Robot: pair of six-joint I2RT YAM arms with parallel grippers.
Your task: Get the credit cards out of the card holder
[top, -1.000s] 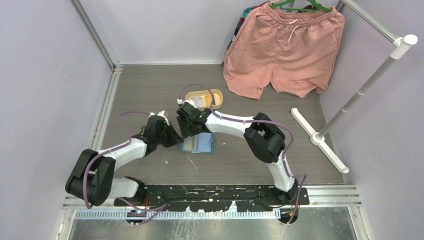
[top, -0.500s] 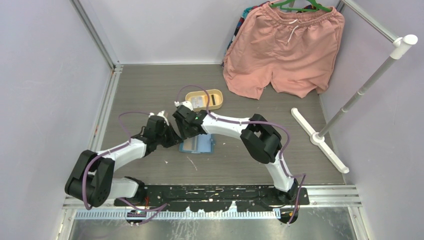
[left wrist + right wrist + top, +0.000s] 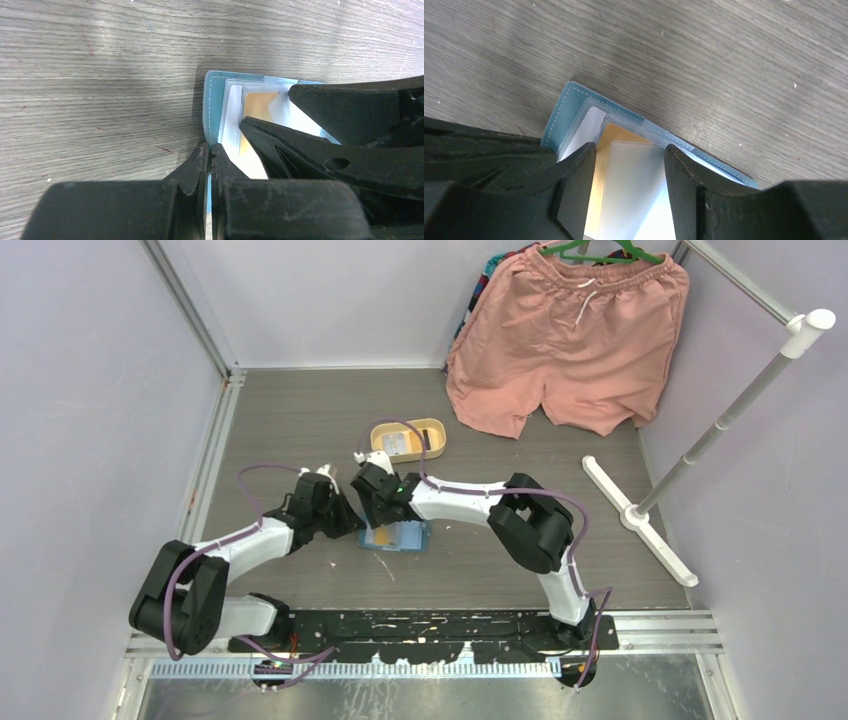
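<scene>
The teal-blue card holder lies open on the grey table in front of both arms. My left gripper is shut on its near left edge, a thin blue strip pinched between the jaws. My right gripper is open, its fingers down inside the holder on either side of a whitish stitched panel. An orange credit card peeks out of a pocket beside that panel and shows as an orange card in the left wrist view. In the top view both grippers hide the holder's left part.
A yellow oval tray with a whitish card in it stands just behind the right gripper. Pink shorts hang at the back right. A white rack foot lies on the table at the right. Walls close in the left and back.
My right gripper has come nearer and lower onto the open holder, its jaws barely wider. The left gripper has kept its pinch in place.
</scene>
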